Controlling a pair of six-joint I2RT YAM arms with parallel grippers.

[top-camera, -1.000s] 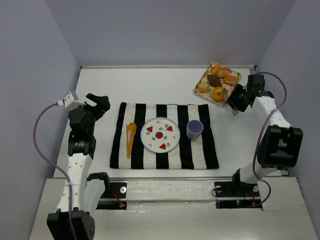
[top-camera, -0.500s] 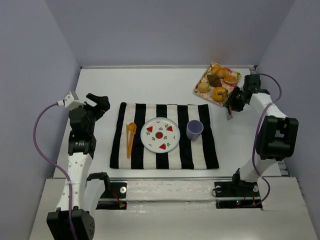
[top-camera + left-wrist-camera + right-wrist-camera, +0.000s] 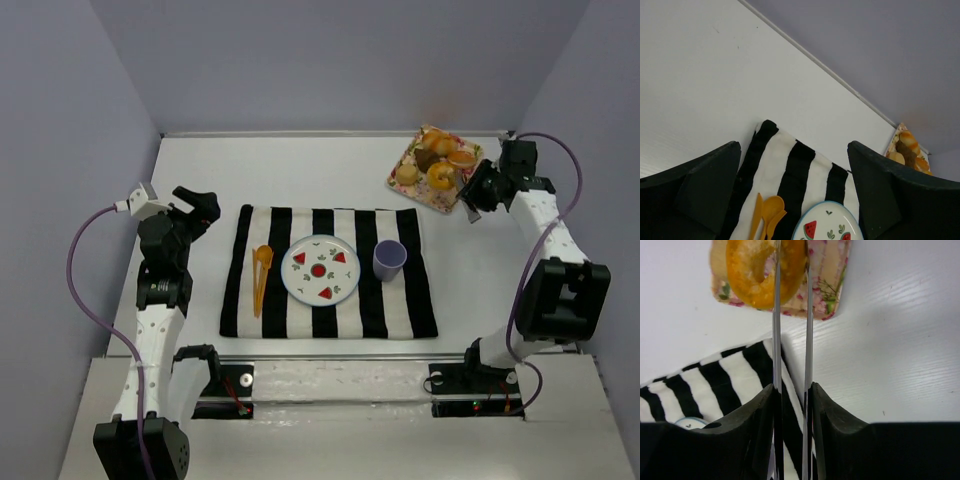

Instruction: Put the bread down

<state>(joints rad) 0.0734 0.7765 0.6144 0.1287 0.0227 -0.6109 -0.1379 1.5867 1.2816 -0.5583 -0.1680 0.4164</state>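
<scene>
While the left gripper (image 3: 792,155) hangs wide open and empty above the bare table left of the striped cloth (image 3: 790,160), the right gripper (image 3: 791,262) holds thin metal tongs pinched nearly together on one side of the ring-shaped bread (image 3: 746,270), over the floral tray (image 3: 832,287) at the table's (image 3: 300,170) far right corner.

White left arm (image 3: 152,338) and right arm (image 3: 545,214), black joints, purple cables (image 3: 70,262), thin metallic tongs in the right gripper

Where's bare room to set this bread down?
Free: the plate, nothing on it; bare table beyond the far edge of the striped cloth and to its left. Crowded: the bread tray, full; the cloth's middle strip holds orange utensils, plate and cup.
</scene>
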